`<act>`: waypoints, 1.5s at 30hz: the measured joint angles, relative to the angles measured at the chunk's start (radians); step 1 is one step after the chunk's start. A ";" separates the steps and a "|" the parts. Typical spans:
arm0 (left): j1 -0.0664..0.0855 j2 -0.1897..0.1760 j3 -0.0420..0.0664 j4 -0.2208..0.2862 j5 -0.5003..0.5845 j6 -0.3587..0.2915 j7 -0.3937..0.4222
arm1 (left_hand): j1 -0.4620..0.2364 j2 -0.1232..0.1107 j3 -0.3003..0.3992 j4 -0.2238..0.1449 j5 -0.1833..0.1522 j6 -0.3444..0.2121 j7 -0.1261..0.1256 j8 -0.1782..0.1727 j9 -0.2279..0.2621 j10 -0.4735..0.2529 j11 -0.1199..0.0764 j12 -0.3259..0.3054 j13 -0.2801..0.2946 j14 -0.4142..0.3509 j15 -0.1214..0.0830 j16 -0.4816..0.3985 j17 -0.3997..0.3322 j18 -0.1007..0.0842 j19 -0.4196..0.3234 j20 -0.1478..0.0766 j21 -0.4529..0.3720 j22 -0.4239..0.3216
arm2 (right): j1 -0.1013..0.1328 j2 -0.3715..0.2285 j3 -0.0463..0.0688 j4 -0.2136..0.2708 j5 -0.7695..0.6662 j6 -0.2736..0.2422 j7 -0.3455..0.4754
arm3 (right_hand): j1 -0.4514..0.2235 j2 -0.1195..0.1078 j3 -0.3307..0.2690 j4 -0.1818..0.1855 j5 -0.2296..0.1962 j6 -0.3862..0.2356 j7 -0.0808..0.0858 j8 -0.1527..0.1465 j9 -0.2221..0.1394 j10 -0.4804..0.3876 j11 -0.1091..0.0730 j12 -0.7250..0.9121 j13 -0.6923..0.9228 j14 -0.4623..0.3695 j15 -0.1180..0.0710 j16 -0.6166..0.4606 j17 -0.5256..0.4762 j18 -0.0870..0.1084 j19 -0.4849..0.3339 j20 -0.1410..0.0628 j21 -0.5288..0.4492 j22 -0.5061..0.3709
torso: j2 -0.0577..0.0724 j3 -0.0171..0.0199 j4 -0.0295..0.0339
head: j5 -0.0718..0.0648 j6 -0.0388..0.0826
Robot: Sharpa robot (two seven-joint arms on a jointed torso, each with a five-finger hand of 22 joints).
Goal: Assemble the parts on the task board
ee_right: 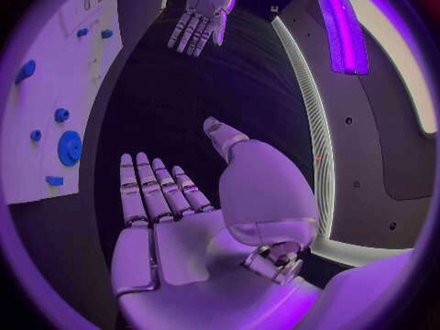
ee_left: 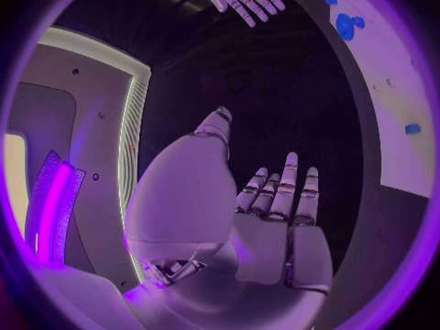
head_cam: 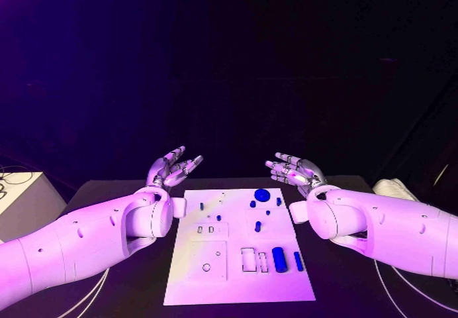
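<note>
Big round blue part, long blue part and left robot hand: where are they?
big round blue part [head_cam: 261, 195], head view, its middle.
long blue part [head_cam: 278, 259], head view, its middle.
left robot hand [head_cam: 172, 169], head view, its palm.

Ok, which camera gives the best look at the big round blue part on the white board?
The head view: the round blue part sits unobstructed near the board's far edge. Both wrist views catch it small and bent near their rims.

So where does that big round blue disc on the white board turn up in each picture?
Head view: round blue disc at the task board's far end.
Left wrist view: upper right, disc on the board.
Right wrist view: left side, disc.
Shared landmark: the white board.
</note>
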 measured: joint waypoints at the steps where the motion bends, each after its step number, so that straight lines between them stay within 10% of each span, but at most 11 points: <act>1: 0.001 0.001 0.000 -0.004 -0.001 0.010 -0.001 | 0.007 0.000 0.000 0.000 0.000 0.003 0.003 0.000 0.000 0.002 0.002 0.000 0.000 0.003 0.003 0.000 0.001 0.000 0.002 -0.002 0.000 0.000 | 0.004 0.001 -0.004 -0.004 -0.005 0.015 -0.010 | 0.009 0.000 0.003 -0.003 0.000 0.007 0.000 0.002 0.001 0.008 0.001 0.000 0.001 0.009 0.001 0.002 0.001 0.000 0.011 0.001 0.003 0.001 | 0.000 0.0000 0.0001 | 0.000 0.000; 7: 0.006 -0.045 0.010 0.054 -0.008 0.058 -0.004 | 0.063 0.023 0.024 0.012 0.009 0.075 0.005 0.015 0.010 0.091 0.035 0.014 0.008 0.113 0.023 0.075 0.017 0.062 0.099 0.018 0.029 0.015 | 0.042 -0.023 -0.016 -0.010 -0.098 0.072 -0.047 | 0.082 -0.003 0.022 -0.026 -0.003 0.122 0.008 0.026 0.017 0.150 -0.007 0.015 0.010 0.153 -0.010 0.027 0.016 0.018 0.143 0.005 0.033 0.013 | 0.013 0.0012 0.0043 | -0.008 -0.007; 15: 0.008 -0.106 0.015 0.125 -0.018 0.087 -0.003 | 0.076 0.057 0.066 0.001 0.005 0.336 0.030 0.083 0.051 0.548 0.080 0.087 0.038 0.303 0.013 0.171 0.054 0.101 0.425 0.019 0.144 0.059 | 0.065 -0.043 -0.014 -0.015 -0.354 0.064 -0.050 | 0.148 -0.018 0.049 -0.063 -0.014 0.349 0.039 0.072 0.046 0.378 -0.041 0.028 0.017 0.334 -0.046 0.061 0.034 0.055 0.301 -0.002 0.059 0.018 | 0.050 0.0049 0.0142 | -0.026 -0.013; 18: 0.014 -0.130 0.019 0.152 -0.026 0.095 -0.002 | 0.087 0.056 0.091 0.001 0.005 0.484 0.053 0.130 0.075 0.677 0.065 0.109 0.041 0.401 -0.016 0.218 0.099 0.101 0.519 0.001 0.198 0.076 | 0.081 -0.048 -0.011 -0.021 -0.454 0.056 -0.058 | 0.160 -0.030 0.069 -0.074 -0.019 0.417 0.052 0.085 0.054 0.449 -0.055 0.030 0.017 0.396 -0.063 0.074 0.040 0.055 0.356 -0.012 0.073 0.019 | 0.063 0.0062 0.0178 | -0.032 -0.008; 23: 0.022 -0.169 0.022 0.198 -0.042 0.106 -0.003 | 0.109 0.034 0.137 0.003 0.005 0.553 0.060 0.163 0.092 0.788 0.031 0.114 0.042 0.490 -0.055 0.266 0.170 0.101 0.615 -0.043 0.274 0.109 | 0.097 -0.054 -0.007 -0.026 -0.642 0.046 -0.085 | 0.176 -0.046 0.111 -0.077 -0.020 0.501 0.067 0.103 0.064 0.544 -0.079 0.030 0.019 0.493 -0.092 0.101 0.056 0.055 0.445 -0.038 0.097 0.025 | 0.084 0.0069 0.0259 | -0.046 -0.005; 34: 0.029 -0.236 0.027 0.316 -0.081 0.148 -0.023 | 0.092 -0.030 0.254 0.001 0.005 0.592 0.045 0.199 0.144 0.914 0.004 0.089 0.052 0.511 -0.082 0.277 0.299 0.101 0.690 -0.109 0.629 0.334 | 0.124 -0.050 -0.003 -0.019 -1.060 0.118 -0.249 | 0.186 -0.084 0.121 -0.083 -0.024 0.615 0.017 0.129 0.096 0.720 -0.146 0.030 0.030 0.798 -0.197 0.319 0.238 0.054 0.715 -0.153 0.314 0.138 | 0.121 0.0065 0.0467 | -0.071 0.002; 39: 0.029 -0.260 0.028 0.366 -0.099 0.173 -0.036 | 0.075 -0.046 0.295 -0.005 0.004 0.594 0.043 0.217 0.175 0.935 -0.008 0.096 0.071 0.515 -0.085 0.277 0.356 0.101 0.624 -0.109 0.798 0.454 | 0.130 -0.039 -0.002 -0.018 -1.236 0.170 -0.331 | 0.175 -0.122 0.144 -0.064 -0.018 0.627 0.005 0.129 0.122 0.751 -0.165 0.030 0.043 0.878 -0.225 0.639 0.528 0.049 0.826 -0.184 0.570 0.377 | 0.137 0.0050 0.0546 | -0.080 0.008; 41: 0.029 -0.266 0.029 0.382 -0.105 0.181 -0.042 | 0.073 -0.049 0.301 -0.006 0.002 0.594 0.043 0.219 0.184 0.938 -0.005 0.098 0.077 0.515 -0.085 0.277 0.372 0.101 0.606 -0.107 0.835 0.481 | 0.130 -0.034 -0.002 -0.020 -1.292 0.186 -0.357 | 0.157 -0.170 0.188 -0.040 -0.009 0.629 0.003 0.125 0.159 0.749 -0.169 0.026 0.055 0.895 -0.234 1.058 0.986 -0.007 0.935 -0.198 0.980 0.852 | 0.142 0.0042 0.0577 | -0.083 0.009; 45: 0.031 -0.276 0.030 0.407 -0.116 0.197 -0.051 | 0.068 -0.053 0.306 -0.006 0.002 0.594 0.043 0.218 0.191 0.938 -0.005 0.098 0.082 0.515 -0.085 0.277 0.384 0.101 0.594 -0.105 0.865 0.502 | 0.132 -0.022 -0.002 -0.027 -1.391 0.217 -0.405 | 0.150 -0.175 0.195 -0.034 -0.009 0.629 0.003 0.125 0.178 0.716 -0.167 0.023 0.052 0.898 -0.231 1.264 1.134 -0.027 0.972 -0.194 1.202 1.080 | 0.151 0.0017 0.0645 | -0.088 0.010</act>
